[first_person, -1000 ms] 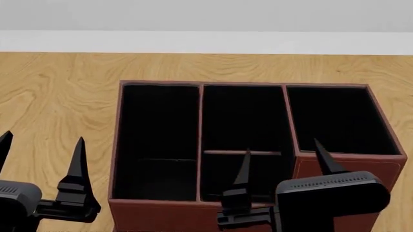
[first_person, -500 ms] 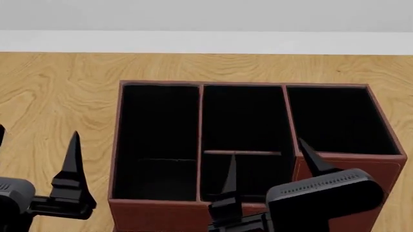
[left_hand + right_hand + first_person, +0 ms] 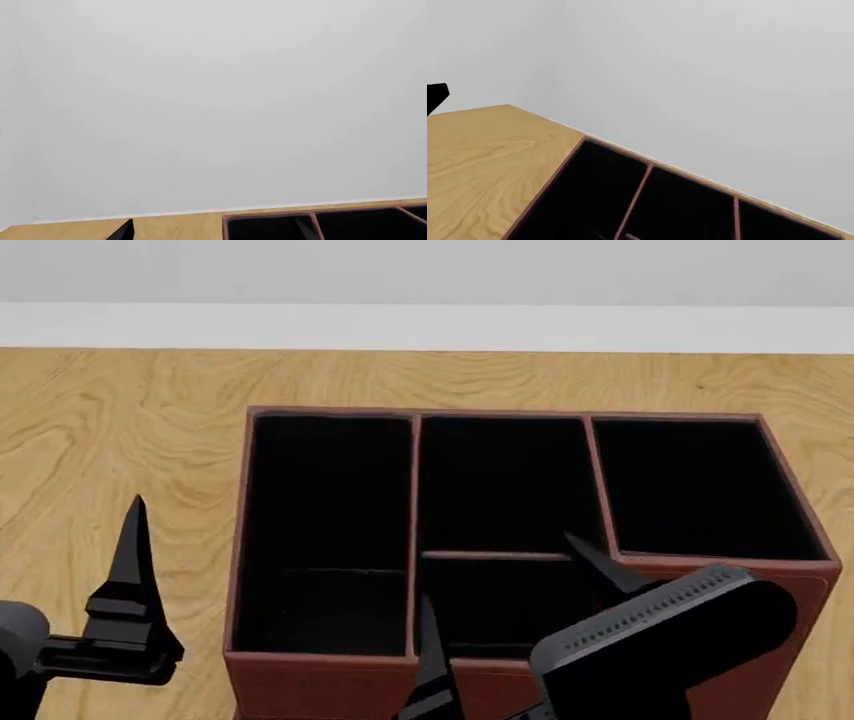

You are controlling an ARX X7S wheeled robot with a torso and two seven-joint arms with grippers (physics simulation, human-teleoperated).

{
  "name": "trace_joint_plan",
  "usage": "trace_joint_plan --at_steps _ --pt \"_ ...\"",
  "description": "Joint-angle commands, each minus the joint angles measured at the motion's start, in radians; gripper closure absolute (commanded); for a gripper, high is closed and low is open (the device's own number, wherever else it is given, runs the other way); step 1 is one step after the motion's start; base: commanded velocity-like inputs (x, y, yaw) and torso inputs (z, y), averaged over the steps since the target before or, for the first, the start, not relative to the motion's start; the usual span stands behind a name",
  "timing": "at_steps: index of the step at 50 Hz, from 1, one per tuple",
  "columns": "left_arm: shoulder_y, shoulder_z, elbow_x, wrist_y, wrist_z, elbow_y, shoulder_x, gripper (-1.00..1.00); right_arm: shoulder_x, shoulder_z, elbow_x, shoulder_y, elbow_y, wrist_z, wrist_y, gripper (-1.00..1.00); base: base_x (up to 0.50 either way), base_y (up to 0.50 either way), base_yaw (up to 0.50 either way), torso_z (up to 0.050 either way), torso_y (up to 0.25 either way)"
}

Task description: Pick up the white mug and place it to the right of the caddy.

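Note:
The white mug is out of view in every frame. The reddish-brown caddy (image 3: 414, 490) with black-lined compartments stands in the middle of the wooden table; its near right corner section is taller. It also shows in the left wrist view (image 3: 267, 218) and in the right wrist view (image 3: 644, 182). My left gripper (image 3: 67, 535) is open and empty over the table to the left of the caddy, with one finger cut off by the frame edge. My right gripper (image 3: 501, 575) is open and empty, tilted, above the caddy's near middle compartments.
The wooden table (image 3: 120, 420) runs to a plain white wall at the back (image 3: 427, 280). Bare wood shows left of the caddy and behind it. A narrow strip of table shows right of the caddy (image 3: 827, 440).
My right gripper has rolled to a tilt and sunk toward the lower left of the head view. My left gripper has shifted left, so one finger left the frame.

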Motion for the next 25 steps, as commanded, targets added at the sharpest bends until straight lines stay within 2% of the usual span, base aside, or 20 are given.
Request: trace_joint_plan --at_steps 1,4,6,16,25 --pt "-0.014 -0.003 -0.012 -0.029 -0.013 0.030 -0.006 -1.00 0.100 0.067 0.397 0.094 -0.070 0.152 0.176 -1.00 0.00 0.00 0.00 0.000 0.000" --pt "-0.018 0.000 -0.013 -0.034 -0.015 0.032 -0.006 -1.00 0.141 0.086 0.575 0.128 -0.069 0.261 0.205 -1.00 0.00 0.00 0.00 0.000 0.000" --pt "-0.023 -0.001 -0.016 -0.038 -0.016 0.031 -0.006 -1.00 0.125 0.137 0.694 0.145 -0.052 0.313 0.272 -1.00 0.00 0.00 0.00 0.000 0.000" --pt "-0.043 0.005 -0.023 -0.060 -0.024 0.034 -0.010 -1.00 0.169 0.147 0.974 0.209 -0.054 0.503 0.347 -1.00 0.00 0.00 0.00 0.000 0.000" --pt "-0.054 0.011 -0.023 -0.071 -0.033 0.038 -0.015 -1.00 0.214 0.114 1.231 0.226 -0.008 0.680 0.319 -1.00 0.00 0.00 0.00 0.000 0.000"
